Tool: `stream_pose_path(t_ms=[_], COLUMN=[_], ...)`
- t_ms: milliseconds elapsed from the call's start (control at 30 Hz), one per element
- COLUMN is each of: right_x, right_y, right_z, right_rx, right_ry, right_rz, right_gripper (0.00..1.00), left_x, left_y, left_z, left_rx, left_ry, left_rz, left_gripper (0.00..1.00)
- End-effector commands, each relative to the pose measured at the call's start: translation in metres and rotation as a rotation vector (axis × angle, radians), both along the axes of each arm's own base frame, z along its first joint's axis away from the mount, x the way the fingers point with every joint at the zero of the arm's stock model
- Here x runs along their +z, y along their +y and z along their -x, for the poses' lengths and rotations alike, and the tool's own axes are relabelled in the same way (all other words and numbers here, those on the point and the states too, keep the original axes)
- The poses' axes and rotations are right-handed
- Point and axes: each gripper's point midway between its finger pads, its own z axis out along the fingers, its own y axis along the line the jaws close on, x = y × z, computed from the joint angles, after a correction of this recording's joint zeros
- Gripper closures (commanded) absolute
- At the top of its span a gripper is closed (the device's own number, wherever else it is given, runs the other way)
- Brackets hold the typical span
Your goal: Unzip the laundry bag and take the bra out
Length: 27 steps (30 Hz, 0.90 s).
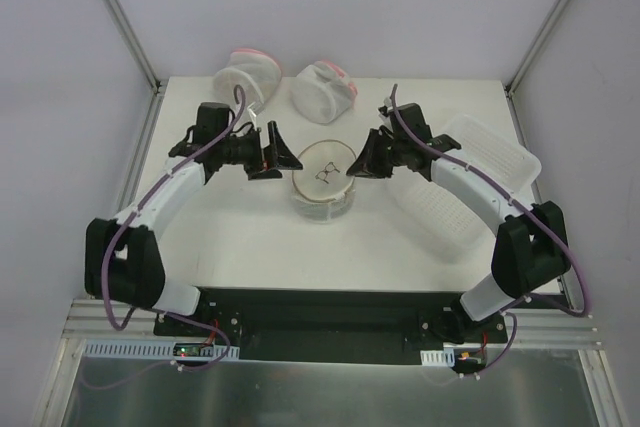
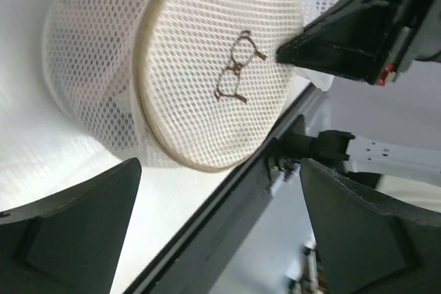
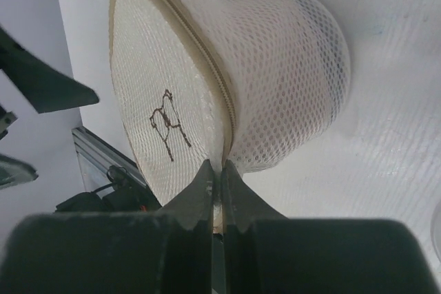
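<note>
The left gripper (image 1: 276,157) hangs spread wide, grasping nothing, just left of the dome-shaped white mesh laundry bag (image 1: 322,175) with a tan rim. No bra shows through the mesh. On its right, the right gripper (image 3: 217,171) is clenched on the rim's zip seam. Unbraced, the light bag may drag along instead of unzipping.

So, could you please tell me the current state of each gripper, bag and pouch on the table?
Dome-shaped white mesh laundry bag with tan rim: zip closed along the visible rim, flat face up.
Right gripper: shut on the laundry bag's rim.
Left gripper: open, holding nothing.
Two white mesh pouches with pink-red trim: zip state too small to tell.
Bra: not discernible through the mesh.
</note>
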Motion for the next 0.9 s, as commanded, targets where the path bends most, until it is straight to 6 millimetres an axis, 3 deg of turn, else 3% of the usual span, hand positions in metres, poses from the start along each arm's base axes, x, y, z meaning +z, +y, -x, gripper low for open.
stream_pose_path(t_ms=[0,67,133,267,300,367,533,867], right_x=[0.017,0.012,0.009,0.004,0.005,0.004,0.005,0.005], right_y=[0.003,0.005,0.005,0.008,0.010,0.011,0.014,0.015], right_z=[-0.002,-0.002,-0.004,-0.008,-0.008,-0.009,-0.008,-0.007], right_rx=[-0.134,-0.146,-0.173,-0.188,-0.184,-0.186,-0.175,-0.173], right_ry=[0.066,0.102,0.128,0.154,0.153,0.161,0.165,0.169], right_rz=[-0.080,-0.075,-0.079,-0.084,-0.094,-0.101,-0.116,-0.120], right_gripper=[0.98,0.99,0.99,0.99,0.99,0.99,0.99,0.99], left_x=[0.046,0.049,0.049,0.028,0.031,0.021,0.017,-0.008], left_y=[0.022,0.024,0.011,-0.005,-0.008,-0.010,-0.020,-0.042], left_z=[-0.003,0.009,0.024,0.045,0.044,0.047,0.049,0.036], left_rx=[0.073,0.026,-0.046,-0.186,-0.193,-0.228,-0.306,-0.383], left_ry=[-0.390,-0.514,-0.644,-0.819,-0.920,-0.983,-1.166,-1.155], left_rz=[-0.243,-0.365,-0.467,-0.605,-0.664,-0.708,-0.797,-0.843], left_gripper=[0.01,0.01,0.01,0.06,0.07,0.05,0.06,0.10])
